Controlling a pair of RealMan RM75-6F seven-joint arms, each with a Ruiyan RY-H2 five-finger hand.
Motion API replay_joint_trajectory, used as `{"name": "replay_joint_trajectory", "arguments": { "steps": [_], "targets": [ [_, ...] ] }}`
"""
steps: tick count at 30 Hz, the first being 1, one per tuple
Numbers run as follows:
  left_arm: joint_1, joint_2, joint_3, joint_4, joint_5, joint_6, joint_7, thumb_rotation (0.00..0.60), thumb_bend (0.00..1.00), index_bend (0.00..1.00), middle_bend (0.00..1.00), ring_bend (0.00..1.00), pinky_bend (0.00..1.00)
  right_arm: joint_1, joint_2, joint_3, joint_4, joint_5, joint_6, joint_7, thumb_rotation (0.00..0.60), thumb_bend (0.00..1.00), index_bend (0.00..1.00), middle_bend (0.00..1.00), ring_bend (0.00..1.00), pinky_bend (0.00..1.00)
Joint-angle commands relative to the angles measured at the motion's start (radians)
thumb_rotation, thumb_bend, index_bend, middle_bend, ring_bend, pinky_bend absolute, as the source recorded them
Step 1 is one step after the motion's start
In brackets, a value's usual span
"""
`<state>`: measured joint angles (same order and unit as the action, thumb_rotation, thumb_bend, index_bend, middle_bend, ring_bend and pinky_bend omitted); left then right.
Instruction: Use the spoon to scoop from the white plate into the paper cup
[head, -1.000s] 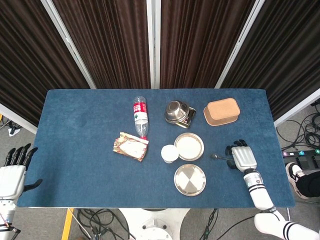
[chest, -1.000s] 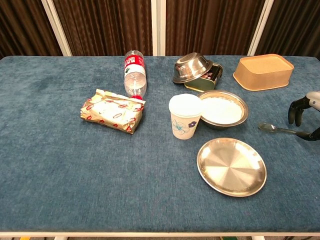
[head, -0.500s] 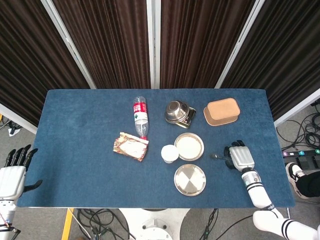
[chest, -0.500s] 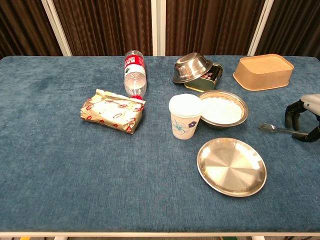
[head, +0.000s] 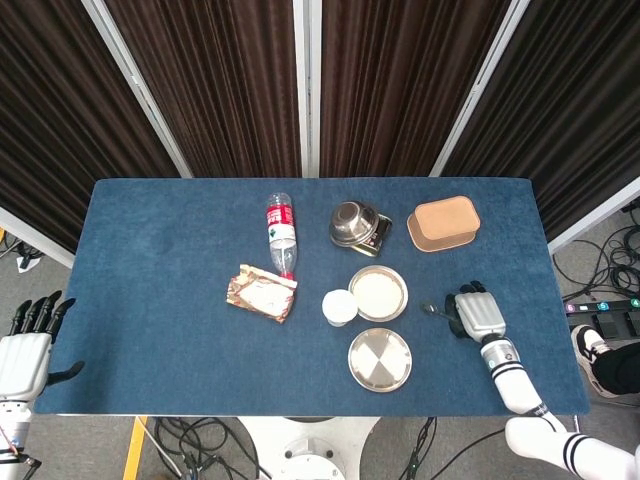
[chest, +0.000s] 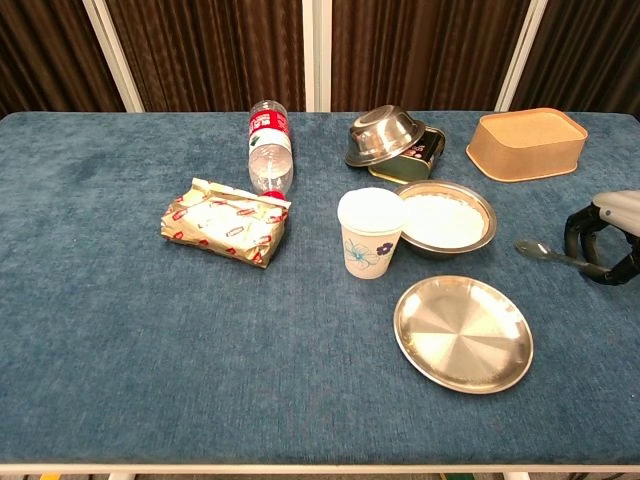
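Observation:
The metal spoon (chest: 545, 253) lies low over the cloth at the right, its bowl (head: 430, 307) pointing left toward the dishes. My right hand (chest: 606, 242) (head: 477, 313) has its fingers curled around the spoon's handle. The white-filled plate (chest: 446, 219) (head: 378, 292) sits left of the spoon. The paper cup (chest: 370, 234) (head: 339, 306) stands upright, touching the plate's left rim. My left hand (head: 25, 345) hangs off the table's left front corner, fingers spread and holding nothing.
An empty steel plate (chest: 463, 333) lies in front of the cup. Behind are an overturned steel bowl on a tin (chest: 388, 135), a tan box (chest: 526, 143), a lying bottle (chest: 268, 147) and a wrapped packet (chest: 226, 221). The table (chest: 150, 340) is blue cloth.
My right hand has slid a little left along the spoon and its fingers have curled tighter around the handle. The spoon's bowl shifted slightly left. The left hand stayed where it was.

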<state>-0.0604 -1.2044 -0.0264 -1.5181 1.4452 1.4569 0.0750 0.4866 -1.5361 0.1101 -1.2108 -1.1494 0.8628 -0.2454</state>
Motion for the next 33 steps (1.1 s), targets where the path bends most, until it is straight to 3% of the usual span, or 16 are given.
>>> {"name": "replay_joint_trajectory", "arguments": {
  "steps": [1,11,17,24,29,33],
  "targets": [
    [0.0,0.001,-0.001,0.0,-0.001,-0.001,-0.001,0.6,0.0,0.17,0.14,0.1,0.04,0.004,-0.002,-0.002,0.001,0.001,-0.002,-0.004,0.6,0.32,0.49,0.5,0.2,0.11],
    [0.0,0.004,0.0,-0.001,-0.001,-0.002,-0.007,0.6,0.0,0.17,0.14,0.1,0.05,0.031,0.047,-0.019,-0.037,-0.022,-0.02,-0.042,0.6,0.34,0.5,0.52,0.2,0.11],
    [0.0,0.005,-0.001,-0.001,0.005,0.003,-0.01,0.6,0.0,0.17,0.14,0.1,0.04,0.08,0.188,-0.033,-0.149,-0.051,-0.063,-0.12,0.6,0.35,0.53,0.53,0.2,0.1],
    [0.003,0.009,-0.001,-0.006,0.013,0.014,-0.009,0.6,0.0,0.17,0.14,0.1,0.04,0.17,0.362,-0.006,-0.314,-0.029,-0.121,-0.23,0.6,0.36,0.56,0.55,0.22,0.1],
    [0.003,0.011,-0.004,-0.004,0.016,0.019,-0.012,0.6,0.0,0.17,0.14,0.1,0.04,0.279,0.373,0.016,-0.333,0.044,-0.192,-0.349,0.6,0.36,0.56,0.55,0.22,0.09],
    [0.005,0.013,-0.004,-0.003,0.018,0.025,-0.014,0.6,0.0,0.17,0.14,0.1,0.05,0.385,0.326,0.001,-0.302,0.131,-0.251,-0.478,0.6,0.36,0.56,0.56,0.22,0.08]
  ]
}}
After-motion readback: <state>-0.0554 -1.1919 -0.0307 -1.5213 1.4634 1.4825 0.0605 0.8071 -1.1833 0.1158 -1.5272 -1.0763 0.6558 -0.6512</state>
